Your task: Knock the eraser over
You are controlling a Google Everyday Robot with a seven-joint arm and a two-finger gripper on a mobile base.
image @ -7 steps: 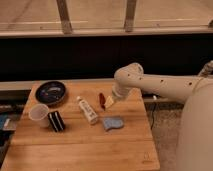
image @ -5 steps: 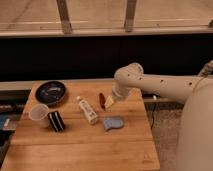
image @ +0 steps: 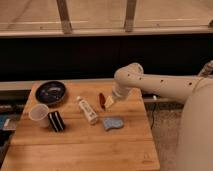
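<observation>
gripper: low over table, right of centre, just right of a red item; open or closed cannot be told | eraser: left side, touching white cup's right | upright, long axis vertical, striped face toward near edge

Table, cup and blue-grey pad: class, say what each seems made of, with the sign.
Table: wood, matt, warm brown with faint plank lines. Cup: probably paper or plastic, plain white. Blue-grey pad: perhaps sponge or cloth, soft uneven outline. The tool hangs over the table's far part, beside a red object.
</observation>
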